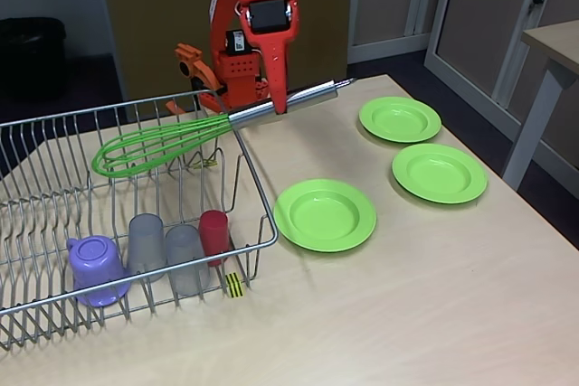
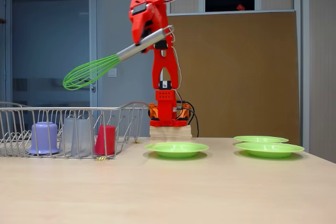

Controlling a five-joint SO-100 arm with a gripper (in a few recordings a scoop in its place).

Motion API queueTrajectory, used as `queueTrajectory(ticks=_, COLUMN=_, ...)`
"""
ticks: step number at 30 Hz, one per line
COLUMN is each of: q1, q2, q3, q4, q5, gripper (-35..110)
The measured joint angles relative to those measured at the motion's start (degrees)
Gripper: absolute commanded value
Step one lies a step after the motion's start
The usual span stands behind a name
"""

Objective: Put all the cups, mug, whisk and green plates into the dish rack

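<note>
Light wood-look table [image 1: 434, 314], pretty plain. Sitting straight on it: the dish rack [image 1: 258, 201] over on the left in both fixed views, three green plates [image 1: 325, 214] [image 1: 439, 173] [image 1: 399, 118] spread out flat to its right, none touching, and the arm's base block [image 2: 169, 131] at the back edge.

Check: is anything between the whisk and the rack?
Nothing visible. The gripper holds the whisk high, its loops above the rack; mug and cups sit low along its front edge.
</note>
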Motion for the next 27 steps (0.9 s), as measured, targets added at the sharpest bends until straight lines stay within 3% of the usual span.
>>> queueTrajectory(ticks=17, q1=19.3, q2=3.9, q3=35.0, q4=-9.0, q5=-7.1, gripper=0)
queueTrajectory(ticks=27, q1=20.9, q2=1.0, q3=30.9, q4=-8.0, q5=-14.7, gripper=0)
